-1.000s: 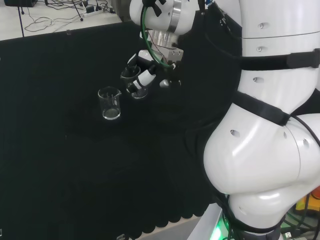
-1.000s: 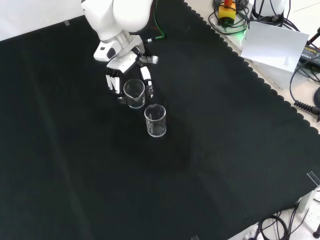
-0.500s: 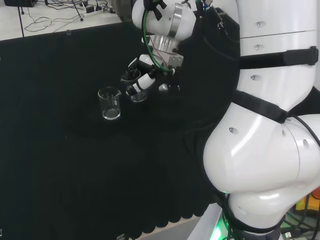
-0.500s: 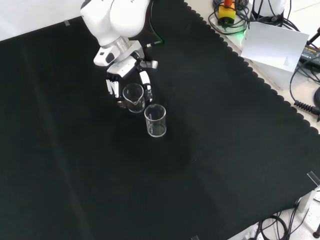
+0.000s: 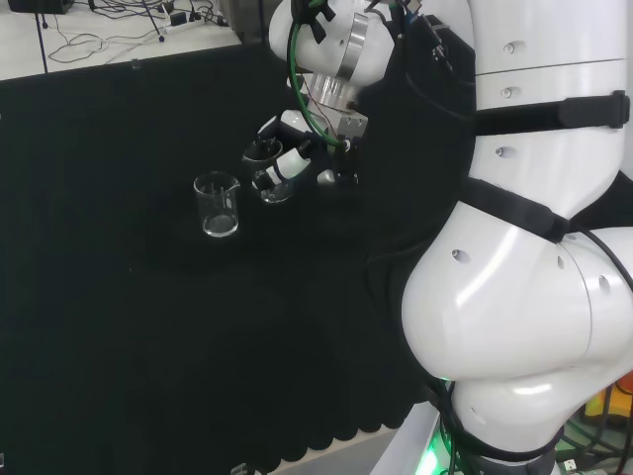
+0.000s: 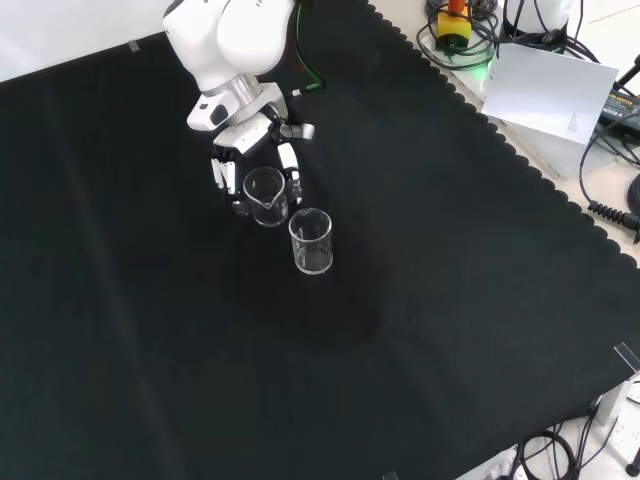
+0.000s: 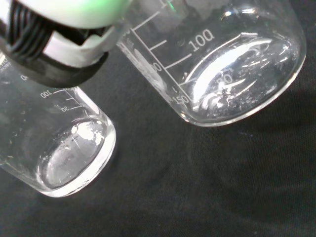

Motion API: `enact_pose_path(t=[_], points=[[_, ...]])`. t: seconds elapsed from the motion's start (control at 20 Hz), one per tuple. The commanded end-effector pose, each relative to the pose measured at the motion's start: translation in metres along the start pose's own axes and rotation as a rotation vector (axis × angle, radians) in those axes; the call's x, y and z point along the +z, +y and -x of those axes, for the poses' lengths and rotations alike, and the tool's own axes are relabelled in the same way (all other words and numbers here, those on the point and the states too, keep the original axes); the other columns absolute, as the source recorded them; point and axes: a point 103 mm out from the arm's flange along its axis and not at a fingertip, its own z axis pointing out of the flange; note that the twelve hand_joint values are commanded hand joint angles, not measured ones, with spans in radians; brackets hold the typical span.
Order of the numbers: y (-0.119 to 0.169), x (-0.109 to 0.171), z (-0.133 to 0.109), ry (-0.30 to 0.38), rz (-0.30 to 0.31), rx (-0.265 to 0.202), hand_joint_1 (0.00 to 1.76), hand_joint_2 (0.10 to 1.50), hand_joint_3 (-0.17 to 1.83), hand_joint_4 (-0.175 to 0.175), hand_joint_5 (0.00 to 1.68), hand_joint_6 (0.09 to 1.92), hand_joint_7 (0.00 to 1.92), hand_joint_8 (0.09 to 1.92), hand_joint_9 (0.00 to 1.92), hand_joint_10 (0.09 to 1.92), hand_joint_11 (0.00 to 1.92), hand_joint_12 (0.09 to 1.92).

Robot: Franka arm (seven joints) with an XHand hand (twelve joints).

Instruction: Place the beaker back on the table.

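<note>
Held beaker [image 6: 266, 195] behind second beaker [image 6: 311, 241]

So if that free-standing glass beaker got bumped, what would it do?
The free beaker looks empty, so it is probably light and would slide or tip easily. Being thin clear glass, it could chip against the held beaker in the hand.

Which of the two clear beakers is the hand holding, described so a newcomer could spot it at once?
In the front view, follow the white arm down from the top edge to the black and white hand. The held beaker sits between its curled fingers. The free beaker stands alone on the black cloth, nearer the camera, untouched.
</note>
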Motion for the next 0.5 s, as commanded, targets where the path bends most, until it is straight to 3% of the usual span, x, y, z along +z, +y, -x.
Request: enact_pose_path(t=[0.05,0.5], points=[[-0.0019,0.0003,0.0043,0.008,0.006,0.009,1.10,0.77,0.49,0.175,1.23,0.69,1.65,0.09,1.53,0.09,1.09,0.91],[-0.0035,0.0040,0.0119,0.013,0.005,0.007,1.10,0.77,0.47,0.175,1.22,0.69,1.64,0.09,1.52,0.09,1.09,0.91]])
